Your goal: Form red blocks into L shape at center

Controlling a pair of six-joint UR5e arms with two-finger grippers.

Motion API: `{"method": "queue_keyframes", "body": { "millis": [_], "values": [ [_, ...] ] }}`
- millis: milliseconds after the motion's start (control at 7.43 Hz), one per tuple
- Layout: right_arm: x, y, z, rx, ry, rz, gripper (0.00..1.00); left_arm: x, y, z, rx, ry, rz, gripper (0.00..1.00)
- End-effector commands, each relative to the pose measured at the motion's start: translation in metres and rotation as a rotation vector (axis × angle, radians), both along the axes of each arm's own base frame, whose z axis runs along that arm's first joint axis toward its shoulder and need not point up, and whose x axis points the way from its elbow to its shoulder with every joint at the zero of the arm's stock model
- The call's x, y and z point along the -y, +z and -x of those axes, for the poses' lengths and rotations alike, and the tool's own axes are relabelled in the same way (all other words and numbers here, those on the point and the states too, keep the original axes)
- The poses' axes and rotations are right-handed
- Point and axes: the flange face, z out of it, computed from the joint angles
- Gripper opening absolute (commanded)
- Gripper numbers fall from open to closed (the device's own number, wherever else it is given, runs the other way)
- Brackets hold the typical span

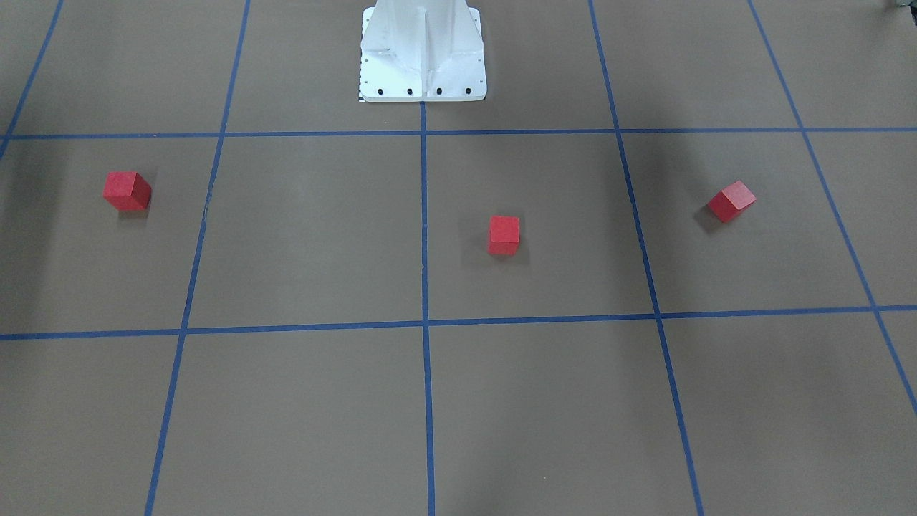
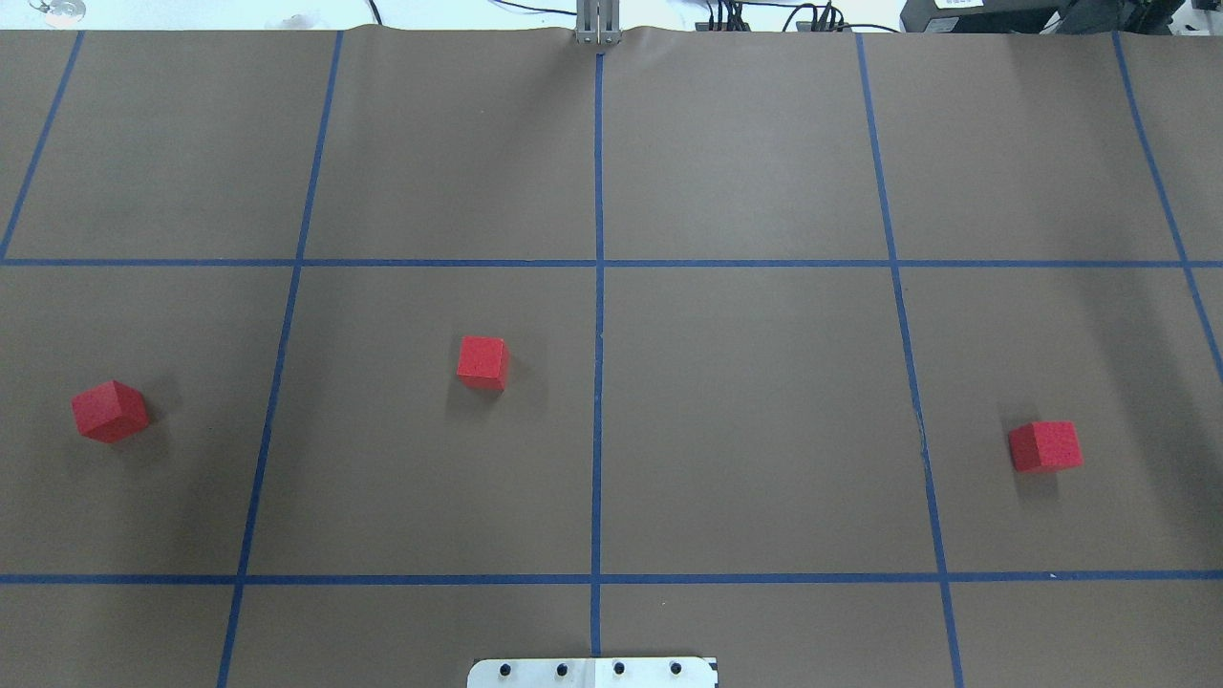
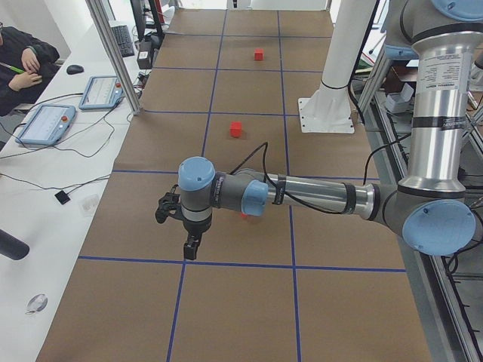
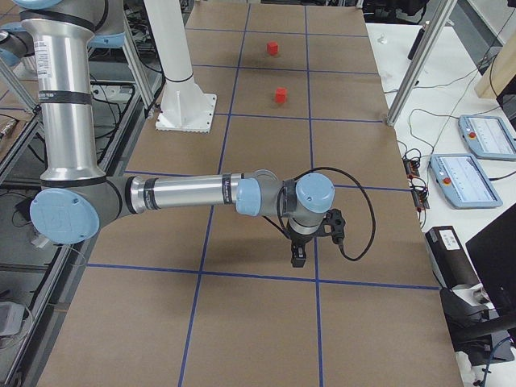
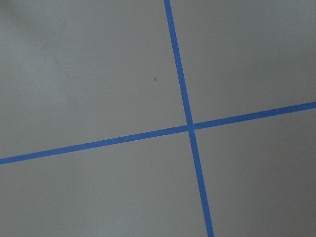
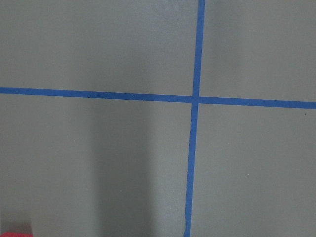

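Three red blocks lie apart in the middle grid row: one at the left (image 2: 110,411) (image 1: 731,201), one left of the middle line (image 2: 482,362) (image 1: 504,234), one at the right (image 2: 1045,446) (image 1: 127,190). The center (image 2: 599,263) (image 1: 425,324), a crossing of blue tape lines, is bare. My left gripper (image 3: 190,247) hangs over the table's left end, past the left block (image 3: 243,216). Over the right end hangs my right gripper (image 4: 298,256). Both show only in side views, so I cannot tell whether they are open or shut. A red sliver (image 6: 15,233) edges the right wrist view.
The white robot pedestal (image 1: 423,57) (image 2: 592,672) stands at the table's robot side. Teach pendants (image 3: 49,121) (image 4: 476,177), cables and aluminium posts (image 3: 113,53) line the operators' side, where a seated person (image 3: 23,64) is.
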Motion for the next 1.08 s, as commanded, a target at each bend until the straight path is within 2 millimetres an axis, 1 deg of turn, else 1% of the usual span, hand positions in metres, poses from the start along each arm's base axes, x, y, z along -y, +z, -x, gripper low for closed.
{"method": "queue_keyframes", "body": {
  "millis": [0, 135, 269, 404, 538, 673, 807, 942],
  "values": [
    [0.001, -0.002, 0.000, -0.001, 0.001, -0.004, 0.99, -0.001, 0.002, -0.001, -0.015, 0.003, 0.006, 1.00],
    [0.001, -0.002, 0.000, -0.001, 0.001, -0.004, 0.99, -0.001, 0.004, -0.001, -0.015, 0.003, 0.008, 1.00],
    [0.002, -0.003, 0.000, -0.001, 0.001, -0.006, 0.99, -0.007, 0.006, 0.001, -0.015, 0.000, 0.012, 1.00],
    [0.002, -0.004, 0.000, -0.001, 0.001, -0.007, 0.99, -0.009, 0.013, 0.001, -0.014, 0.000, 0.026, 1.00],
    [0.003, -0.005, 0.000, 0.001, 0.001, -0.009, 0.99, -0.007, 0.015, 0.000, -0.011, -0.002, 0.033, 1.00],
    [0.003, -0.005, 0.000, 0.001, 0.001, -0.010, 0.99, -0.002, 0.009, -0.001, -0.014, -0.002, 0.021, 1.00],
    [0.003, -0.006, 0.000, 0.001, 0.001, -0.013, 0.99, -0.003, 0.007, -0.001, -0.017, -0.001, 0.019, 1.00],
    [0.005, -0.009, 0.000, 0.001, 0.001, -0.018, 0.99, 0.004, -0.001, -0.002, -0.017, -0.003, 0.000, 1.00]
  ]
}}
